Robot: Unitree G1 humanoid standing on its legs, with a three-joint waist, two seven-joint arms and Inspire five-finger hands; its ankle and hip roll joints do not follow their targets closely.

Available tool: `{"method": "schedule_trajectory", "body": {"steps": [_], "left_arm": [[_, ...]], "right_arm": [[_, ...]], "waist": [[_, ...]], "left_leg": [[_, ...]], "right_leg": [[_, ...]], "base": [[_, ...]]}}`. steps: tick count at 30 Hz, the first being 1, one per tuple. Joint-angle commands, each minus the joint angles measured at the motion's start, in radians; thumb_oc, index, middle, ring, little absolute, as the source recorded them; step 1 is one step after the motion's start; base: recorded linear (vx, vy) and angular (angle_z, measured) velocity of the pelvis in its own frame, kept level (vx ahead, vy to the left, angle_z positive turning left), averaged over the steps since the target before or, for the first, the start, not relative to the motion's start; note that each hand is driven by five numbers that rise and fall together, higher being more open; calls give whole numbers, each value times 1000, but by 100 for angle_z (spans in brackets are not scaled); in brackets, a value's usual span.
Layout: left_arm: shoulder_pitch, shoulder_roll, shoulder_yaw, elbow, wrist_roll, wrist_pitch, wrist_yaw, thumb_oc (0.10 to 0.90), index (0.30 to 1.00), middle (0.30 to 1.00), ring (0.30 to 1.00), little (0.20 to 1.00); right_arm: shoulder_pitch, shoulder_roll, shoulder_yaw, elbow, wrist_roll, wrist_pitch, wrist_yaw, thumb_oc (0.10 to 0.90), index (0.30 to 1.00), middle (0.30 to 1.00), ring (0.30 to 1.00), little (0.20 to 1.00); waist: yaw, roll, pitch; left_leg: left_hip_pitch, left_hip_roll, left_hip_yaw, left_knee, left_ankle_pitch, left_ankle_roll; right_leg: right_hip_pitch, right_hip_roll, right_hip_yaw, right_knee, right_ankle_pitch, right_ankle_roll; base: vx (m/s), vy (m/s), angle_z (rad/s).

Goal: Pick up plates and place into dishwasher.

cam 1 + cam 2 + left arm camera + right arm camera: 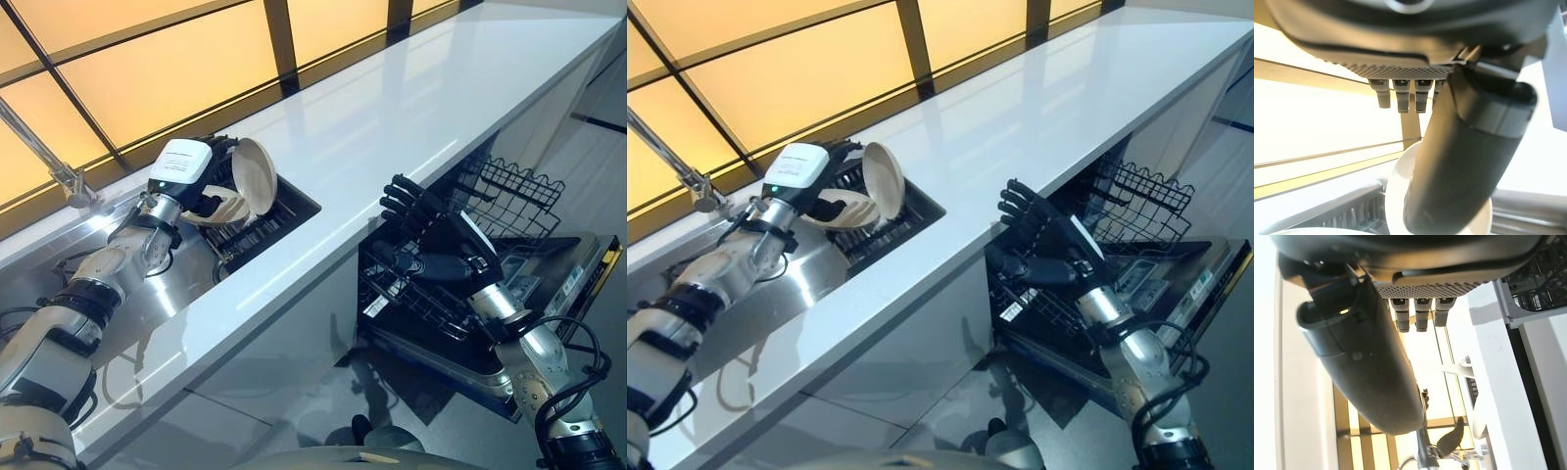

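White countertop point(411, 108) runs as a broad glossy band from the lower left of the frame to the upper right, bare along its whole length, with its front edge cutting diagonally through the middle. Behind it, at upper left, a wall of amber panels point(147, 69) with dark frames closes off the far side. At centre left a dark dish rack point(269, 220) sits sunk in a steel sink point(186, 274), hemmed in by the counter edge on one side and the panels on the other; a metal faucet point(44, 157) slants in from the far left edge. The left hand point(201, 186) is at the rack, its thumb in front of a cream plate point(257, 176), but whether the fingers actually close on it cannot be told. That plate stands on edge, tilted, its face turned toward the lower left, its rim line running up and down; a second pale plate point(223, 208) lies lower and flatter just beside it. Below the counter at right, the open dishwasher point(578, 279) shows a pulled-out black wire rack point(514, 196). The right hand point(431, 230) hangs in front of that rack with fingers extended and holding nothing.
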Motion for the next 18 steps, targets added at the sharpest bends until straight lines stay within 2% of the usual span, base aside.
{"method": "schedule_trajectory", "body": {"steps": [1, 7, 10, 12, 15, 18], "left_arm": [[-226, 32, 69, 70, -114, 53, 24, 800, 900, 900, 900, 900], [-212, 13, 78, 31, -194, 82, -2, 800, 900, 900, 900, 900], [-209, -6, 110, 2, -311, 77, 15, 800, 900, 900, 900, 900], [-212, -14, 118, -1, -318, 70, 19, 800, 900, 900, 900, 900], [-252, 5, 94, -11, -290, 41, -5, 800, 900, 900, 900, 900], [-272, 18, 78, -2, -321, 20, -10, 800, 900, 900, 900, 900]], "right_arm": [[-140, -74, 18, -39, -62, -90, -32, 800, 900, 900, 900, 900], [-229, -142, 13, -8, -109, -101, -96, 800, 900, 900, 900, 900], [-386, -191, 16, 59, -123, -110, -217, 800, 900, 900, 900, 900], [-433, -190, 26, 78, -138, -113, -255, 800, 900, 900, 900, 900], [-571, -189, 83, 126, -197, -127, -364, 800, 900, 900, 900, 900], [-595, -186, 90, 145, -220, -132, -395, 800, 900, 900, 900, 900]], "waist": [[3, 7, -117], [27, -6, -115], [54, -18, -104], [62, -22, -101], [88, -39, -80], [106, -48, -77]], "left_leg": [[4, -31, -1, 9, -111, 38], [2, -42, -32, 9, -110, 45], [1, -53, -88, 9, -109, 54], [0, -54, -96, 9, -107, 56], [-5, -64, -127, 9, -91, 62], [-13, -66, -142, 9, -76, 57]], "right_leg": [[65, 19, 6, 5, -127, 67], [58, 17, -5, 41, -133, 68], [18, 16, -23, 166, -147, 68], [3, 11, -33, 204, -149, 70], [-83, -13, -74, 413, -141, 91], [-79, -17, -81, 368, -133, 91]], "base": [[-72, 97, -4], [-53, 102, 0], [-36, 134, 1], [-29, 87, 4], [-22, 74, 9], [29, -32, 18]]}}
